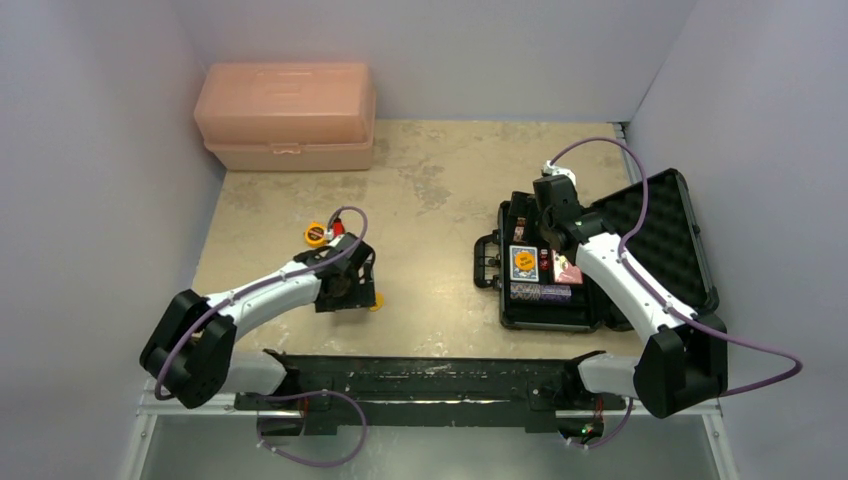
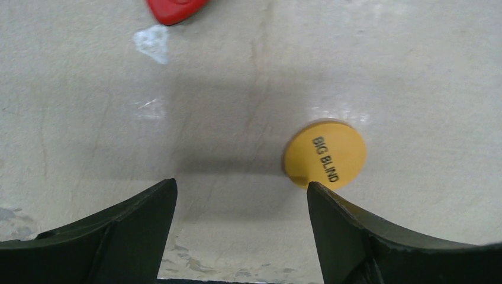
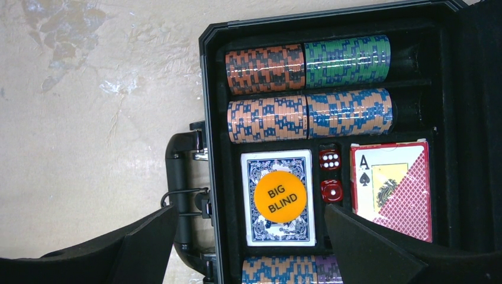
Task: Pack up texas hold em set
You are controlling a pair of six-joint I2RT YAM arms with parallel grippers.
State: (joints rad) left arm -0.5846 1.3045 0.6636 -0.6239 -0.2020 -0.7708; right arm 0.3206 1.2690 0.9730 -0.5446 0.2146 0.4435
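The black case (image 1: 530, 318) lies open at the right, its egg-crate foam lid (image 1: 665, 235) folded back. In the right wrist view it holds rows of striped chips (image 3: 308, 115), a blue deck (image 3: 260, 165) with an orange "BIG BLIND" disc (image 3: 280, 197) on it, two red dice (image 3: 330, 158) and a red deck (image 3: 391, 189). My right gripper (image 3: 250, 208) is open and empty above the case's handle side. My left gripper (image 2: 241, 182) is open low over the table. A second orange "BIG BLIND" disc (image 2: 324, 155) lies flat by its right fingertip (image 2: 317, 192).
A peach plastic toolbox (image 1: 286, 117) stands at the back left. A yellow tape measure (image 1: 316, 235) and a red utility knife (image 2: 176, 8) lie just beyond my left gripper. Walls close in the table on three sides.
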